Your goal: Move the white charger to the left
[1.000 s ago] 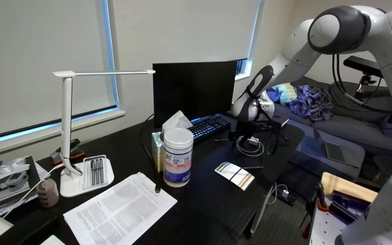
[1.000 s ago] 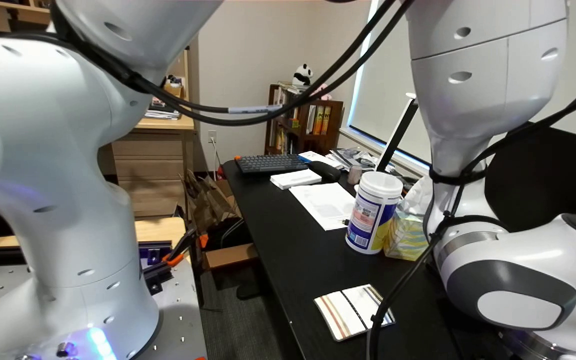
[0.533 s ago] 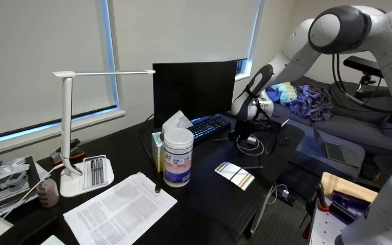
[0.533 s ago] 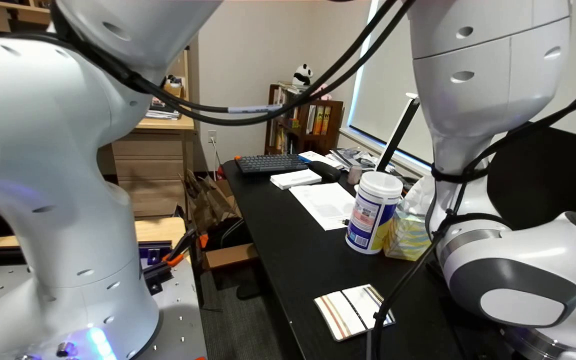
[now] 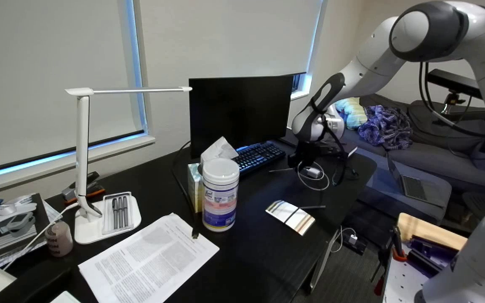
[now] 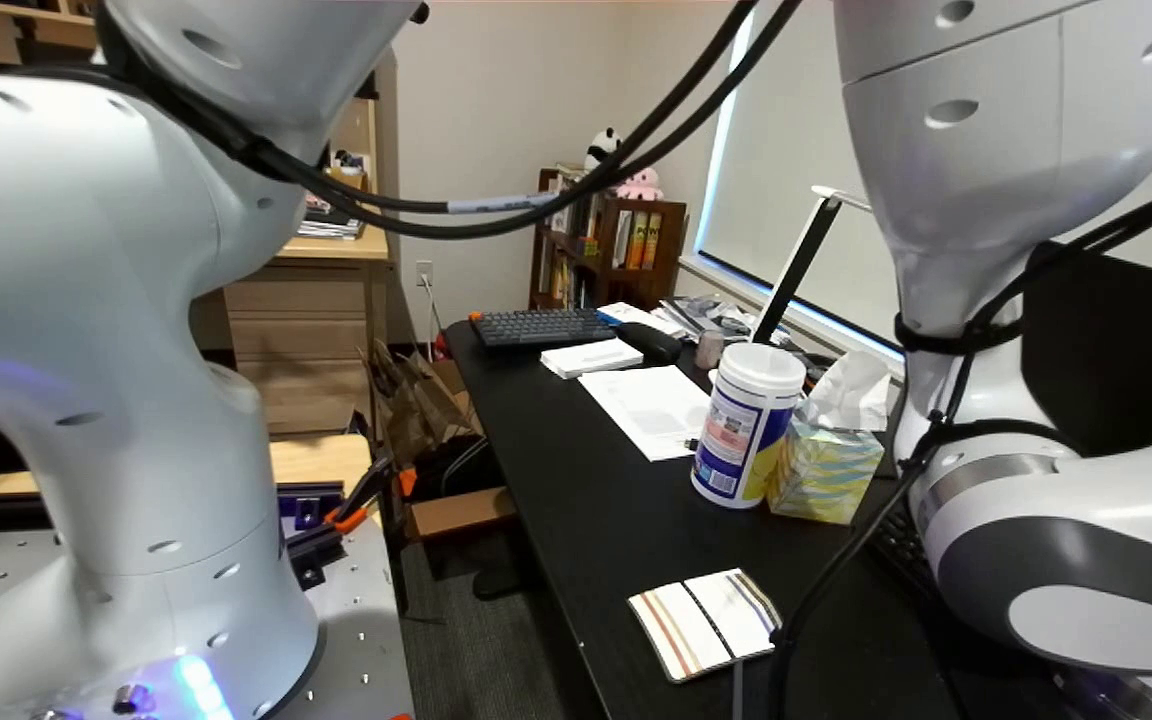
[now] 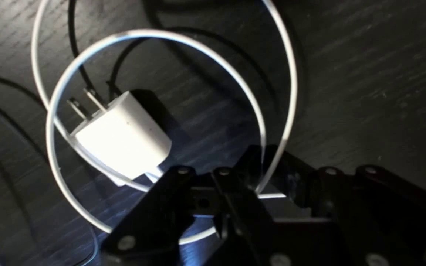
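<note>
Apparently the robot has settled on the cord rather than the block. The gripper (image 7: 266, 166) has its jaws clenched, with the white cord (image 7: 150, 33) running in between them, probably because a springy loop is easier to catch than a smooth little cube lying low.

The white charger (image 7: 124, 138) itself is outside the grip, just beside the fingers, down at the dark desk (image 5: 251, 261) near the end of the keyboard (image 5: 259, 158). Whether it lies flat or is tipped up a little by its cord, I can't tell. Its prongs (image 7: 87, 103) point away from the gripper and its cord end faces it, so a pull should bring it along prongs last.

I'd judge that the leftward shift itself is mostly undone. It calls for a low, gentle drag: on so loose a loop the block could swing, spin or snag on what looks like a thin dark cord (image 7: 73, 29) beside it. The striped notebook (image 5: 291, 216) and the wipes tub (image 5: 220, 198) are well apart from it, likely kept handy for desk work; only a long sweep should trouble them.
</note>
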### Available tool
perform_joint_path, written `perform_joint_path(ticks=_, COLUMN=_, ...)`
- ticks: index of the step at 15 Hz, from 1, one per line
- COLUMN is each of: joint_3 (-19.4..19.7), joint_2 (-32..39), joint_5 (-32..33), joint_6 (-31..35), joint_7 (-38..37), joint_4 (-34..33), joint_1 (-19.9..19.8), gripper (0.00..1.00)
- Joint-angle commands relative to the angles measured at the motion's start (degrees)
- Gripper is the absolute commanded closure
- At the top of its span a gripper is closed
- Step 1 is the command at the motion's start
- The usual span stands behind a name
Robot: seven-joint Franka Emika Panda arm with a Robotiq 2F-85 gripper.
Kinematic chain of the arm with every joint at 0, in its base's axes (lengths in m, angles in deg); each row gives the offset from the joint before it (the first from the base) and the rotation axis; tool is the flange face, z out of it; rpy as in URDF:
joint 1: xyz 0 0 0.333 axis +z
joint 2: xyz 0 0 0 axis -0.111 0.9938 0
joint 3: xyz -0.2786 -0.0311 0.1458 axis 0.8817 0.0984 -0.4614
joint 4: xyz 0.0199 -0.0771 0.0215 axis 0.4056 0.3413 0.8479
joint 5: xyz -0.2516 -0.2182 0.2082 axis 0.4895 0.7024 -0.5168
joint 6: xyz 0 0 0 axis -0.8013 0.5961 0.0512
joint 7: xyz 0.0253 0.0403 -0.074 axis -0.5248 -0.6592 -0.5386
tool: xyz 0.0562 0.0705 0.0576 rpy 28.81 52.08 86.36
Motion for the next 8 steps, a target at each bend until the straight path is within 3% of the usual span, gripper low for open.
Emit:
perform_joint_path(ticks=1, joint_3=-0.62, joint_2=-7.94, joint_5=-3.04, joint_6=-2.16, joint_7=0.96, joint_4=3.12, joint_1=-3.57, gripper=0.95)
perform_joint_path(ticks=8, joint_3=2.08, joint_2=-13.78, joint_5=-6.88, joint_6=-4.72, joint_7=-0.94, joint_4=0.45, joint_1=-4.29, gripper=0.95)
